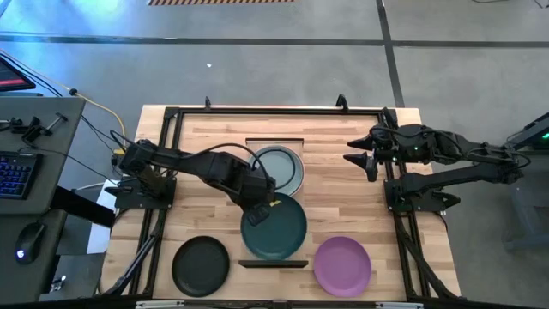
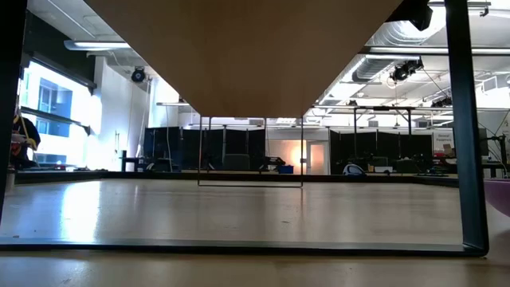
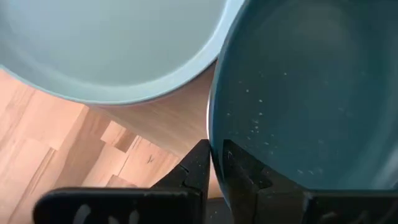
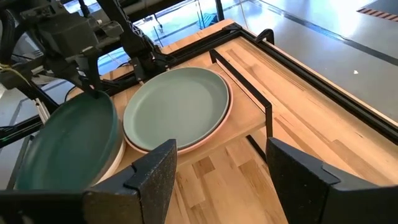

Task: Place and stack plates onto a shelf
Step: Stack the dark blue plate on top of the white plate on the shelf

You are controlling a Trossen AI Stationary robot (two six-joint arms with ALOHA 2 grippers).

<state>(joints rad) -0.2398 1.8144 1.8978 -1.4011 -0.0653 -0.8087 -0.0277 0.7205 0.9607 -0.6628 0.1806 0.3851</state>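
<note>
The shelf (image 1: pixel 296 146) runs from far to near down the middle of the table. On its far half lies a pale blue-green plate (image 1: pixel 279 170) on top of a pink plate (image 4: pixel 227 112). On its near half a dark teal plate (image 1: pixel 276 230) lies on a white plate (image 4: pixel 115 157). My left gripper (image 1: pixel 260 203) is at the teal plate's far left rim, shut on it. A black plate (image 1: pixel 202 264) and a purple plate (image 1: pixel 341 264) lie on the tabletop on either side of the shelf's near end. My right gripper (image 1: pixel 360 160) hovers open over the table's right side. My left gripper pinches the dark teal plate's rim (image 3: pixel 214 140) at the far left of the plate, between its two fingers (image 3: pixel 196 167). The fingers come from above, pointing steeply down, one on each side of the rim. The plate lies on the white plate on the shelf.
A black frame (image 1: pixel 171 116) borders the tabletop. Bare wood (image 1: pixel 206 150) lies on the far left of the table and more bare wood (image 1: pixel 343 206) between the shelf and the right arm. A desk with a keyboard (image 1: pixel 17 172) stands beyond the left edge.
</note>
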